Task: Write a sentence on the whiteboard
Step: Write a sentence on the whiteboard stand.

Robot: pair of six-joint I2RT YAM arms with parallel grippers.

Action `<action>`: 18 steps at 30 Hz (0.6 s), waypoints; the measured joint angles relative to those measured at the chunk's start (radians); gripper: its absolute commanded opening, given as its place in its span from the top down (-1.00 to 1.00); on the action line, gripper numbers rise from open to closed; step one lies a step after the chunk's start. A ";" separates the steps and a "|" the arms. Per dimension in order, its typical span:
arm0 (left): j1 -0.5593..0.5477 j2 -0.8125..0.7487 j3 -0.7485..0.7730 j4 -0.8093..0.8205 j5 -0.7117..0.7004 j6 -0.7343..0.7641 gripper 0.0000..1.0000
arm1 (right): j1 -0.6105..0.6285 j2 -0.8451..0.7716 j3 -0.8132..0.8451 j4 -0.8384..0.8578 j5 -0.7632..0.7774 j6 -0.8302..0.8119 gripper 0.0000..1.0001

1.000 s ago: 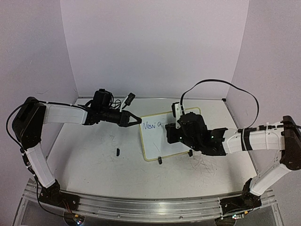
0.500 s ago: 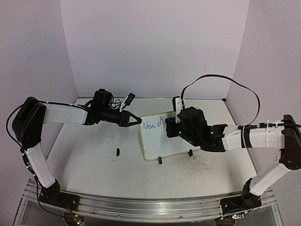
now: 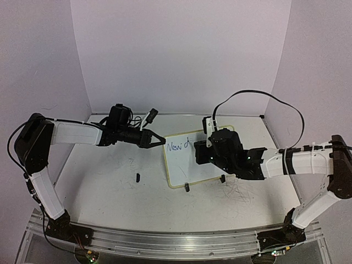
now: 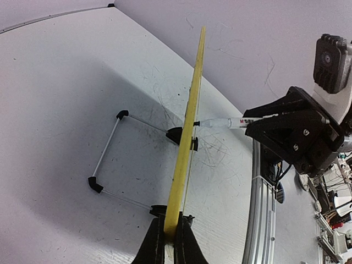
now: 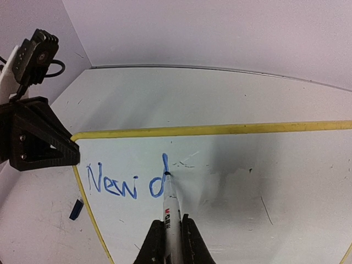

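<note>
The whiteboard (image 5: 247, 181) is clamped by its edge in the left gripper (image 4: 171, 223); the marker (image 5: 171, 212) is clenched in the right gripper (image 5: 171, 230) — tip on the sentence (image 5: 129, 184). Light, even pressure should be applied — strokes carried toward the whiteboard's bare side.

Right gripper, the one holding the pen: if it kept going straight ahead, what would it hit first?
The whiteboard. The right gripper points its marker at the board, tip touching the surface at the blue d of the sentence.
</note>
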State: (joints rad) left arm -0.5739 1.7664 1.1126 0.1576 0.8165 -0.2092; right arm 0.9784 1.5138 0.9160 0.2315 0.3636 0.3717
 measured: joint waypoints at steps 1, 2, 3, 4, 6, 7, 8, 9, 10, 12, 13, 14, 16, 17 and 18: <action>0.000 0.000 0.000 0.000 0.000 0.000 1.00 | 0.001 -0.001 -0.005 0.000 -0.001 0.003 1.00; 0.000 0.000 0.000 0.000 0.000 0.000 1.00 | 0.003 -0.001 -0.010 -0.001 -0.003 0.006 1.00; 0.000 0.000 0.000 0.000 0.000 0.000 1.00 | 0.004 -0.002 -0.014 -0.001 -0.006 0.009 1.00; 0.000 0.000 0.000 0.000 0.000 0.000 1.00 | 0.006 -0.003 -0.019 -0.001 -0.008 0.012 1.00; 0.000 0.000 0.000 0.000 0.000 0.000 1.00 | 0.007 -0.005 -0.027 -0.001 -0.013 0.016 1.00; 0.000 0.000 0.000 0.000 0.000 0.000 1.00 | 0.008 -0.006 -0.031 -0.001 -0.014 0.020 1.00; 0.000 0.000 0.000 0.000 0.000 0.000 1.00 | 0.009 -0.006 -0.034 -0.002 -0.015 0.023 1.00; 0.000 0.000 0.000 0.000 0.000 0.000 1.00 | 0.009 -0.008 -0.035 -0.004 -0.016 0.025 1.00; 0.000 0.000 0.000 0.000 0.000 0.000 1.00 | 0.009 -0.009 -0.035 -0.007 -0.016 0.027 1.00; 0.000 0.000 0.000 0.000 0.000 0.000 1.00 | 0.010 -0.015 -0.039 -0.014 -0.015 0.030 1.00; 0.000 0.000 0.000 0.000 0.000 0.000 1.00 | 0.010 -0.020 -0.042 -0.018 -0.014 0.030 1.00; 0.000 0.000 0.000 0.000 0.000 0.000 1.00 | 0.009 -0.025 -0.046 -0.024 -0.012 0.030 1.00; 0.000 0.000 0.000 0.000 0.001 0.000 1.00 | 0.008 -0.038 -0.049 -0.035 -0.013 0.030 1.00; 0.000 0.000 0.000 0.000 0.001 0.000 1.00 | 0.008 -0.046 -0.049 -0.037 -0.014 0.029 1.00; 0.000 0.000 0.000 0.000 0.001 0.000 1.00 | 0.008 -0.053 -0.049 -0.037 -0.015 0.027 1.00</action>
State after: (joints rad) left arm -0.5739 1.7664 1.1126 0.1581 0.8173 -0.2089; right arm 0.9867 1.4612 0.8673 0.1947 0.3482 0.3990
